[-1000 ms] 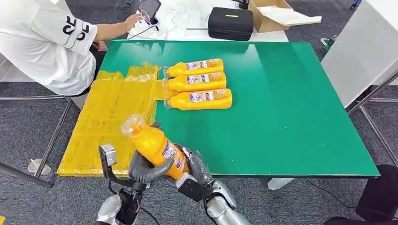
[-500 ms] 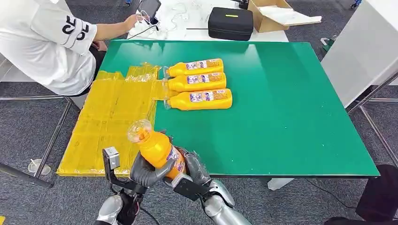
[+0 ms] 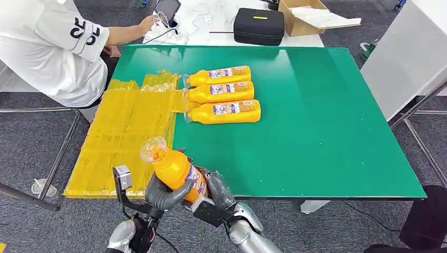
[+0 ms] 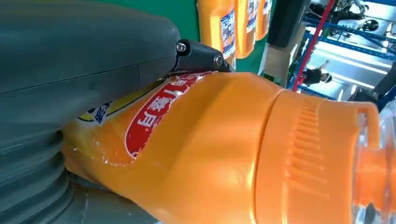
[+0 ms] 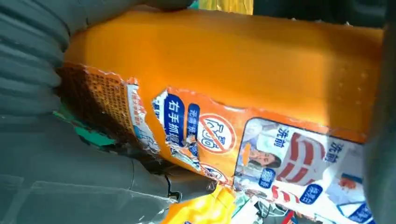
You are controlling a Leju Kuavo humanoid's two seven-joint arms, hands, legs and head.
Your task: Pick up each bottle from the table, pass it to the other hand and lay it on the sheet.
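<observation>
An orange bottle (image 3: 176,168) with a clear cap stands tilted above the table's front edge, cap pointing up and left. My left hand (image 3: 162,194) wraps its upper body from below, and my right hand (image 3: 220,191) is opening to let go of the same bottle at the right. Up close, the left hand's thumb (image 4: 70,70) lies across the bottle (image 4: 224,154). The right hand's fingers (image 5: 56,177) are still around the labelled body (image 5: 233,60). Three more orange bottles (image 3: 221,93) lie side by side on the green table (image 3: 327,137), their caps at the edge of the yellow sheet (image 3: 126,132).
A person in a white shirt (image 3: 47,47) sits at the table's far left corner, reaching to a white table behind. A black case (image 3: 258,25) and a cardboard box (image 3: 305,16) lie there. A white cabinet (image 3: 406,58) stands at the right.
The bottle in both hands has sunk a little and shifted slightly right, now standing more upright. The lying bottles and the sheet have not moved.
</observation>
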